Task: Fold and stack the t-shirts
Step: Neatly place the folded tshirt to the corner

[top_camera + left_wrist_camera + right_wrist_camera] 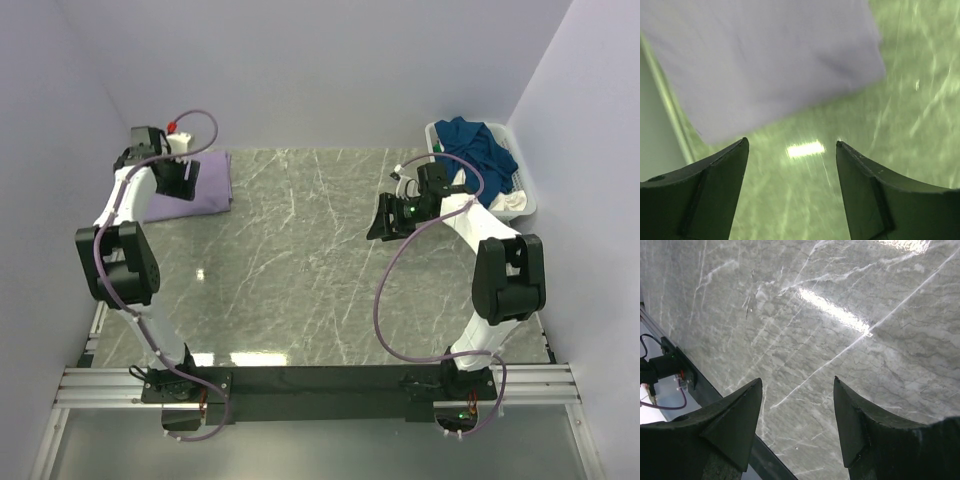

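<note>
A pale lilac t-shirt (213, 180) lies folded flat at the far left of the marble table (300, 260). My left gripper (178, 183) hangs over its near-left part, open. In the left wrist view the lilac shirt (775, 60) fills the upper half, and the left gripper (791, 142) has only bare table between its fingers. A dark teal-blue t-shirt (477, 148) is bunched in the white basket (528, 190) at the far right, with white cloth (508, 203) beside it. My right gripper (384, 222) hovers open left of the basket; in its wrist view the right gripper (797, 380) is empty.
The basket stands against the right wall. A small red-topped fitting (172, 128) sits on the left arm's wrist cable. The right wrist view shows the table's dark edge rail (685, 371) with cabling at its left. Walls close in on the left, back and right.
</note>
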### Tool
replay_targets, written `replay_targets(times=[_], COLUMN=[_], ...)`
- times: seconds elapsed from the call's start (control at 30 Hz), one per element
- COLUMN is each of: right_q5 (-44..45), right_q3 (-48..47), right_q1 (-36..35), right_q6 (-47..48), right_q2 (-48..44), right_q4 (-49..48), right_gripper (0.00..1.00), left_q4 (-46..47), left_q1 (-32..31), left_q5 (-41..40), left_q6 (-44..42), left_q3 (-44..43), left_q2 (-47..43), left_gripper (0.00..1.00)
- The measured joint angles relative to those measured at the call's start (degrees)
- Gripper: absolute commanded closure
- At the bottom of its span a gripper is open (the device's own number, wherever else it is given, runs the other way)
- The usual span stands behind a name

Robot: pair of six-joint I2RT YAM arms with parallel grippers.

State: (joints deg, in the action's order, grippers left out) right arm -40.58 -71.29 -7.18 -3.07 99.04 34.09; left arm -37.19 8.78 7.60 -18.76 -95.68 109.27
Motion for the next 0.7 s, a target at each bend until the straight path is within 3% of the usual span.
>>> replay_targets(times=[0.23,0.43,0.7], right_q5=[-0.46,-0.37,-0.31], right_q3=[-1.16,-1.18,-1.18], right_q1=[0.00,0.00,0.00], right_q6=[0.07,0.46,1.05], right_q2=[-0.24,-0.55,-0.55], right_q4=[1.20,1.60,2.08], right_gripper=[0.34,0.34,0.34], left_q4=[-2.78,-4.09,-2.47], left_q1=[5.75,10.49,10.88], left_q5=[3.87,5.88,6.75], left_q6=[-1.33,-1.75,-1.01], left_q3=[7.82,7.34,1.66], left_q2=[0.55,5.90,13.31], left_gripper=[0.21,0.21,0.20])
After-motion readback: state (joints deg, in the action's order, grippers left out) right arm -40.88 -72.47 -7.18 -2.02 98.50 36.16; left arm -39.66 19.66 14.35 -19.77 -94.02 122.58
